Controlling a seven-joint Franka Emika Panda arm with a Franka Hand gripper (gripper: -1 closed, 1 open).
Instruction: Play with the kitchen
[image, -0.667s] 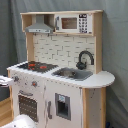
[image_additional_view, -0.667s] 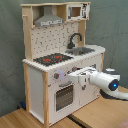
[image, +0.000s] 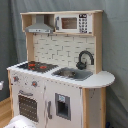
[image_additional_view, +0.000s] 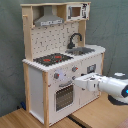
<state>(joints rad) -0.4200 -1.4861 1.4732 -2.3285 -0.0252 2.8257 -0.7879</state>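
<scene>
Second exterior view first: kitchen (image_additional_view: 37, 87) standing upright on the wood floor (image_additional_view: 20, 120) against the grey curtain (image_additional_view: 10, 50), filling most of the frame in both exterior views. White arm (image_additional_view: 107, 85) reaching in from the second exterior view's right, level with the front panel. Gripper (image_additional_view: 76, 79) backed off from the front, just above the oven door (image_additional_view: 64, 97) and just below the knob (image_additional_view: 74, 69) on the sink (image_additional_view: 80, 51) side. Not touching. Open, not clamped on anything.

Probably backing away from that knob or the door handle (image_additional_view: 65, 85), just a guess.

To do it well: creep in slow and square to the panel, pick one target only, grab lightly. For the knob, twist about its own axis, no sideways shove. For the handle, pull along the door's hinge arc, not straight out. Likely a light toy, so go easy on the force or risk sliding or tipping the whole thing.
</scene>
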